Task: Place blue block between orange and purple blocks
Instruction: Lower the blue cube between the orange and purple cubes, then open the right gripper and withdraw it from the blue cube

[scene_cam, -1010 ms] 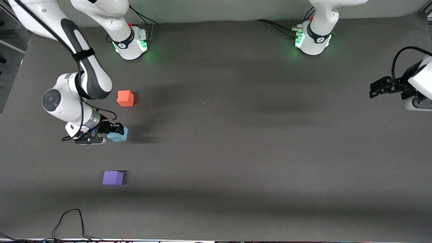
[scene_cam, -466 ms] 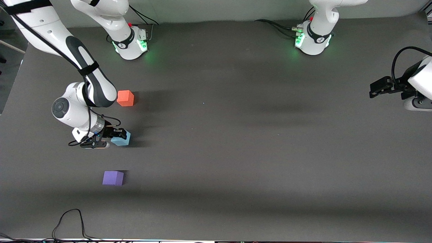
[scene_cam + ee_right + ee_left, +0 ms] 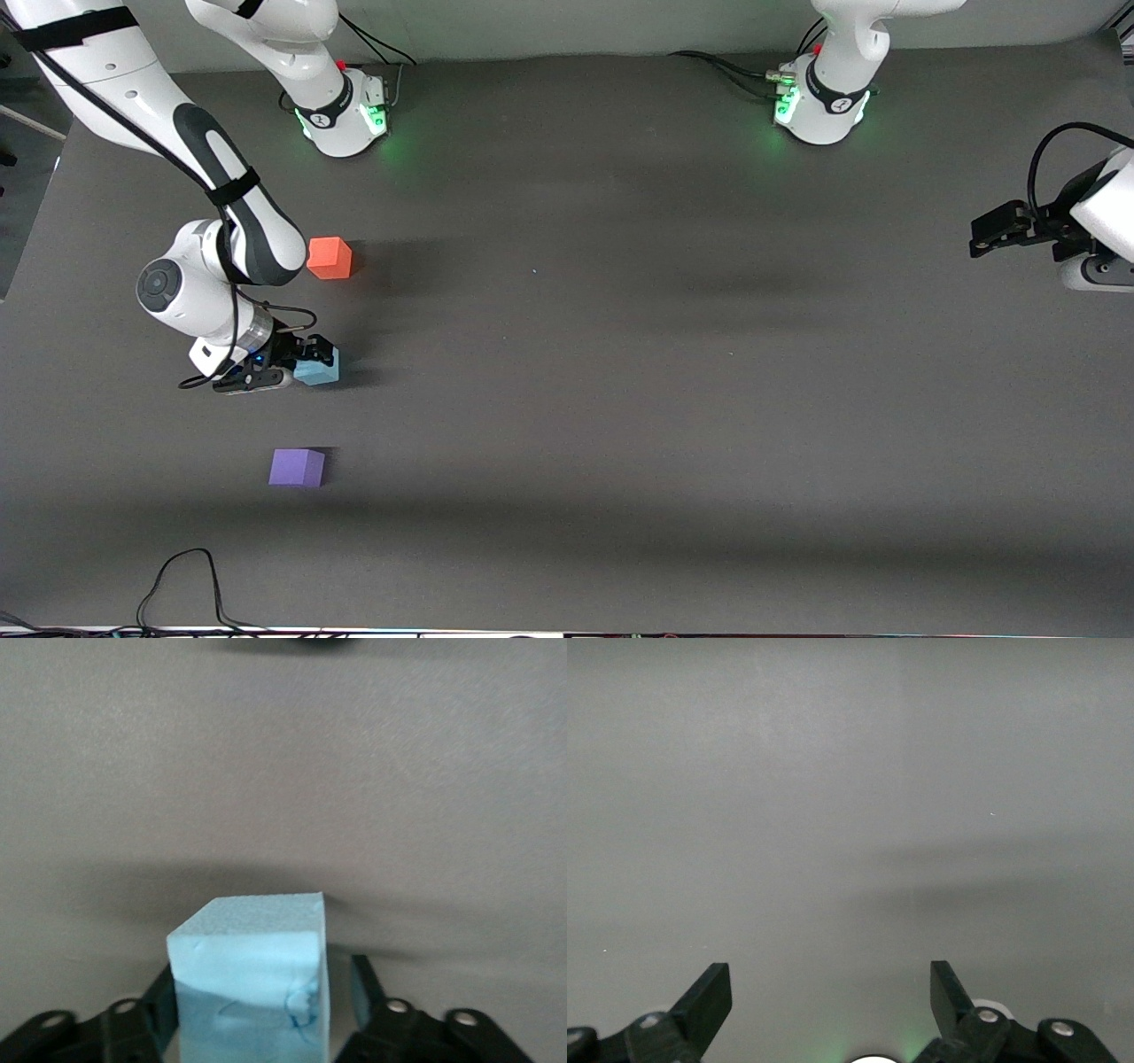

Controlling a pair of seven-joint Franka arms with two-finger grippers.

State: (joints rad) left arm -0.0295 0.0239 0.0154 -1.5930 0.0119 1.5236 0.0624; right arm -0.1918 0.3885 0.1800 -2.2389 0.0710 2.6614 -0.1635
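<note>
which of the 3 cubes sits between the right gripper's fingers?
The blue block. It sits between the right gripper fingers; the orange block and purple block stand apart, untouched.

Dark grey table (image 3: pixel 620 399) with orange block (image 3: pixel 330 258), blue block (image 3: pixel 319 368), purple block (image 3: pixel 297 467).
</note>
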